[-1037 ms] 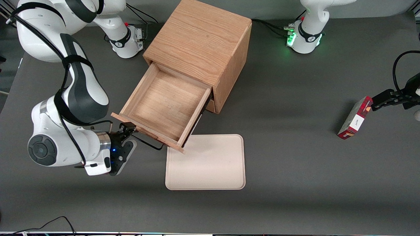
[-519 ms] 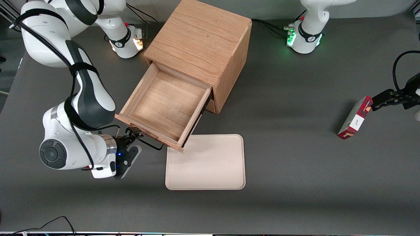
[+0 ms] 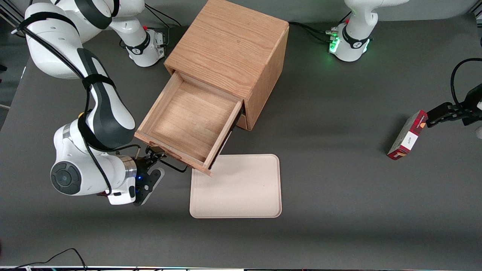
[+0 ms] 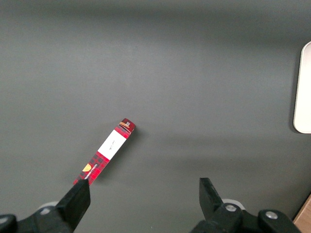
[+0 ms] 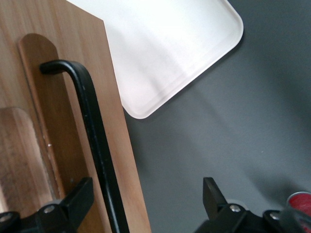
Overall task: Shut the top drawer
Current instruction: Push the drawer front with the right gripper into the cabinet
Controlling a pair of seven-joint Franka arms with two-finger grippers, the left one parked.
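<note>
We see the top drawer [image 3: 190,120] pulled well out of the wooden cabinet [image 3: 229,49], its shallow oak box open and bare inside. Its front panel faces the front camera and the working arm's end of the bench, and its black wire handle [image 3: 174,165] juts from that panel. In the right wrist view the same handle [image 5: 95,141] runs as a bent black bar across the drawer front [image 5: 53,121], standing off a darker wooden backing strip.

Our gripper [image 3: 155,154] sits right at the handle, at the end of the drawer front nearer the working arm's end of the bench. Its fingers [image 5: 73,201] stand wide apart; in the wrist view the black bar passes between them, close beside one finger, and we cannot tell whether that finger touches it. The other finger hangs over the bare bench.

Just in front of the drawer lies a pale cream tray [image 3: 235,186], flat on the dark grey bench [image 3: 339,188], its corner tucked under the drawer's corner; the wrist view shows its rounded rim [image 5: 189,73] beside the drawer front.

Toward the parked arm's end of the bench a red plaid box [image 3: 407,136] stands tilted, well apart from the cabinet; the left wrist view shows it [image 4: 104,153] too.
</note>
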